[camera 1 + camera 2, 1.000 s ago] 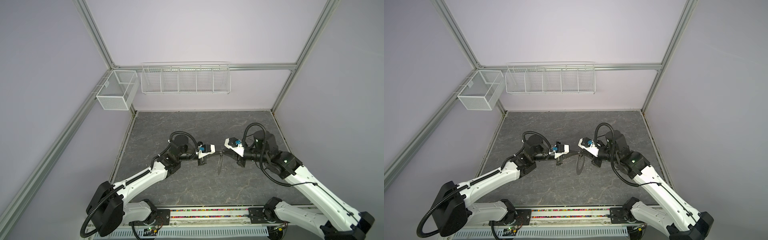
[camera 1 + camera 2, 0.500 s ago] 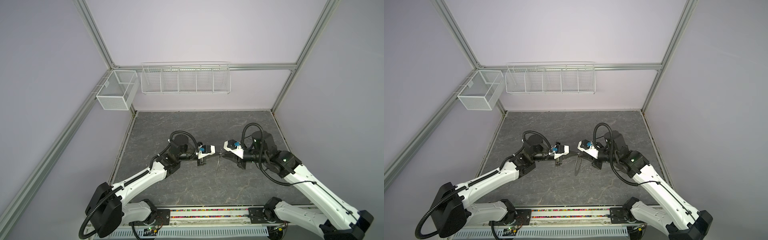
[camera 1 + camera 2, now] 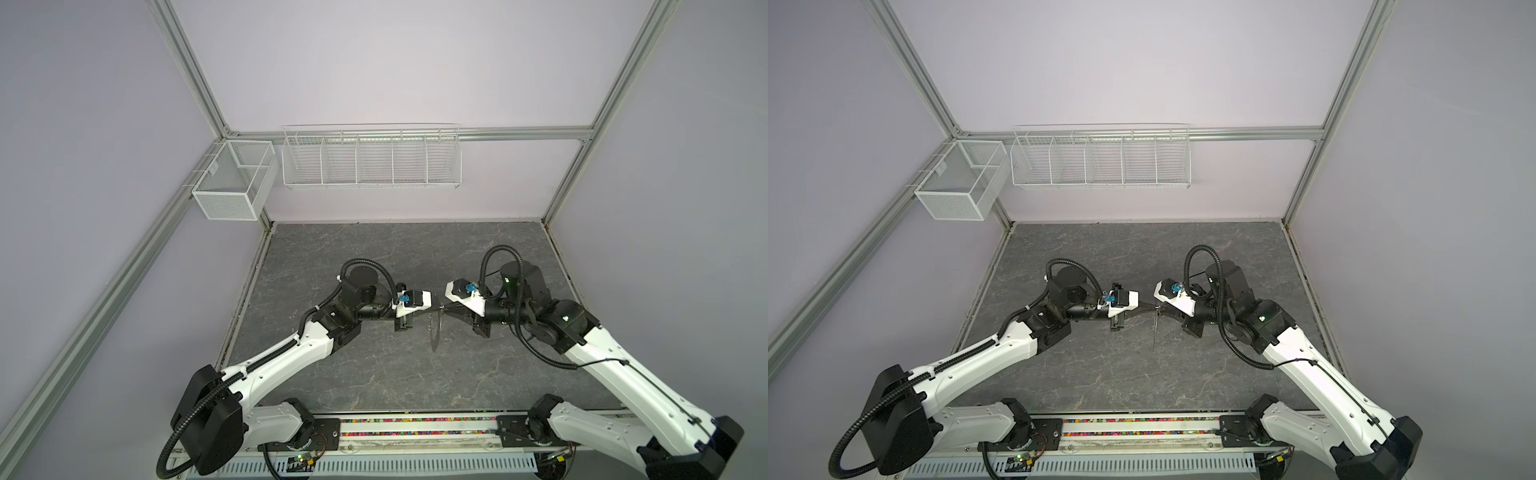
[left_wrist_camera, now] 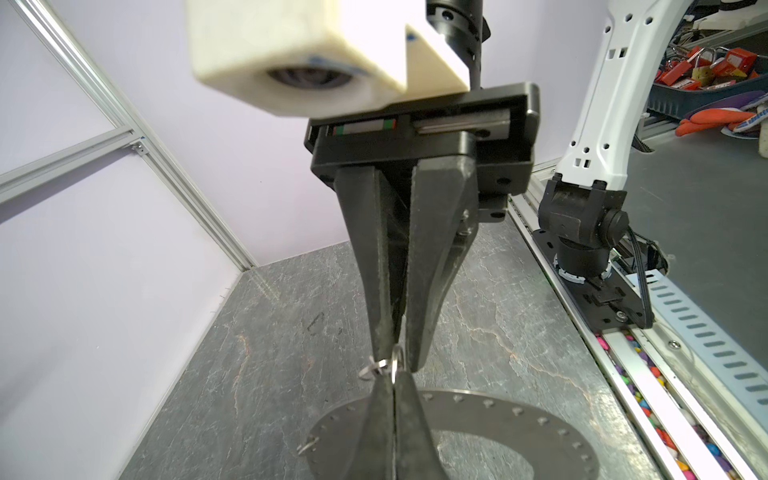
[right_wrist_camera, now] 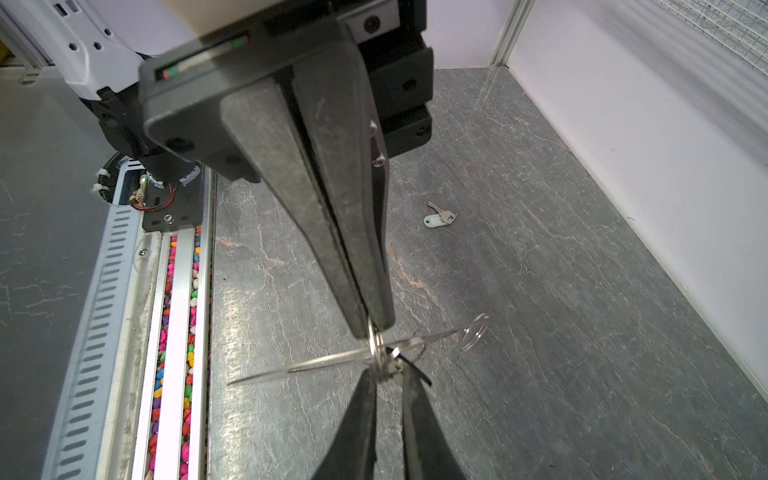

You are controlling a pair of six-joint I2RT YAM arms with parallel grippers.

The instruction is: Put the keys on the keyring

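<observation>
Left claw (image 4: 393, 384) is clamping shut on the keyring (image 4: 478, 417), gripping its rim and holding it up off the surface (image 5: 540, 291). In both top views the keyring is hanging edge-on between the two arms. Right claw (image 5: 388, 380) is meeting it tip to tip, jaws nearly together, around a small split ring (image 4: 395, 360) right at that rim but not yet gripping it. The white-tag key (image 5: 438, 218) is lying flat on the surface, well apart from both claws.
</observation>
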